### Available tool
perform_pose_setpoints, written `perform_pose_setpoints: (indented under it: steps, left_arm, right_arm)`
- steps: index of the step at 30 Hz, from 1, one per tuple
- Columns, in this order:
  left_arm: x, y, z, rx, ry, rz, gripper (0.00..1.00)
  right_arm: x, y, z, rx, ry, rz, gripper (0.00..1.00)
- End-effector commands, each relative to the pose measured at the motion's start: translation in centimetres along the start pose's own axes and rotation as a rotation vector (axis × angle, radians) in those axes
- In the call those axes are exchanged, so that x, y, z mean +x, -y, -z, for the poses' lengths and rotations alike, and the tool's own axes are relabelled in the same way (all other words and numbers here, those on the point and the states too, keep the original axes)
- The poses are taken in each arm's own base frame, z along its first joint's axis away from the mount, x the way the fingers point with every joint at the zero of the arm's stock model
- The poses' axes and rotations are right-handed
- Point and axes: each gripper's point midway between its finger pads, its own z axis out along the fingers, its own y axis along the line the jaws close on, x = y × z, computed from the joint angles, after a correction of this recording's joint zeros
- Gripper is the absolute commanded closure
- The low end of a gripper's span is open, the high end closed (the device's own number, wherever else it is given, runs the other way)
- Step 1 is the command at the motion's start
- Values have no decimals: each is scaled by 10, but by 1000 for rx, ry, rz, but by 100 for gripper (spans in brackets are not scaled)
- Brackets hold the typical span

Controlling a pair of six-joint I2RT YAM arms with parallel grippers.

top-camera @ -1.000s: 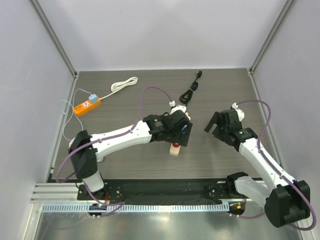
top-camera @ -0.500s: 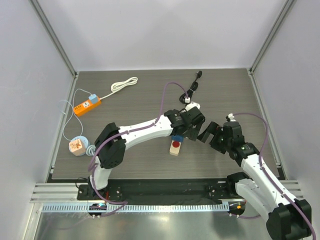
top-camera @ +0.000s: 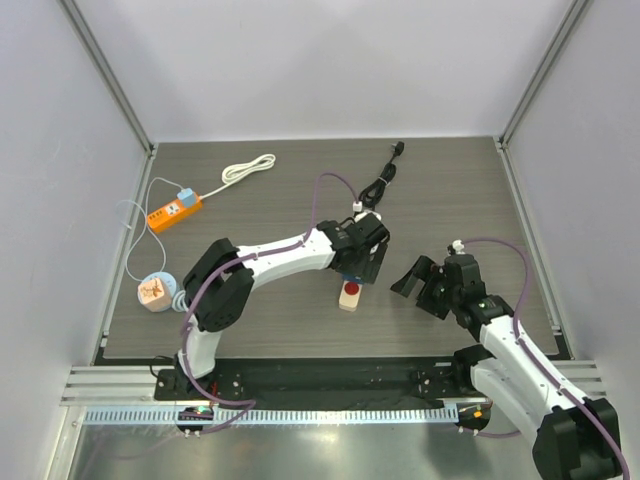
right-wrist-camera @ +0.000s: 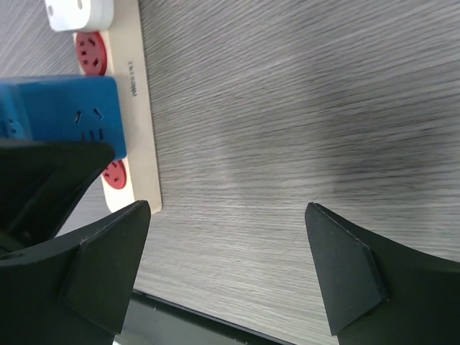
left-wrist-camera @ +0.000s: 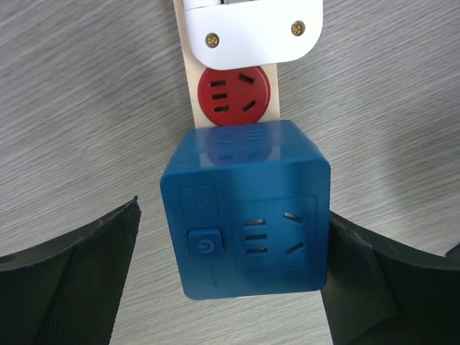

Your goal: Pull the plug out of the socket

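A beige power strip [left-wrist-camera: 188, 79] with red outlets [left-wrist-camera: 233, 93] lies mid-table [top-camera: 347, 303]. A blue cube plug [left-wrist-camera: 248, 208] sits in it, and a white plug [left-wrist-camera: 251, 29] sits in it beyond one bare red outlet. My left gripper [left-wrist-camera: 233, 241] is open and straddles the blue cube. Its right finger [left-wrist-camera: 359, 280] is against the cube's side and its left finger [left-wrist-camera: 72, 280] stands apart. In the top view the left gripper [top-camera: 358, 262] covers most of the cube. My right gripper [top-camera: 412, 285] is open and empty over bare table right of the strip [right-wrist-camera: 144, 108].
An orange power strip [top-camera: 174, 209] with a white cord [top-camera: 250, 168] lies at the back left. A coiled black cable [top-camera: 380, 180] lies at the back middle. A round white and blue object [top-camera: 153, 291] sits at the left edge. The black rail [top-camera: 330, 380] runs along the front.
My left gripper swung right and back, then returned over the strip and now straddles the blue cube. My right gripper moved left and toward the near edge.
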Motion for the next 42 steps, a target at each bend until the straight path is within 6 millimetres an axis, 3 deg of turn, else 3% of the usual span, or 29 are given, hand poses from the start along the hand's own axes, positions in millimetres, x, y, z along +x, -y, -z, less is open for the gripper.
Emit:
perform_pose_setpoints:
  steps: [1,10,16,17,20,26,36,42]
  left_arm:
    - [-28,-4,14,79,86,42,7]
    - [-32,5,21,143,96,27,40]
    - [-27,14,25,206,79,32,71]
    - [-26,16,25,215,74,35,83]
    - [-26,25,26,258,63,45,100]
    - [-34,39,41,335,59,70,100]
    - [-52,39,70,391,105,115,100]
    - [-51,42,71,433,86,135,100]
  right_arm:
    - [0,-20,0,-115,2,-9,6]
    - [7,-34,-6,-212,-32,-18,10]
    - [14,-42,-12,-277,-54,-29,11]
    - [16,-45,-13,-295,-62,-44,11]
    - [16,-53,-13,-345,-59,-43,11]
    - [13,-56,-12,-372,-23,-27,11]
    - [3,-76,-14,-459,1,-47,14]
    - [6,-75,-20,-470,18,-43,20]
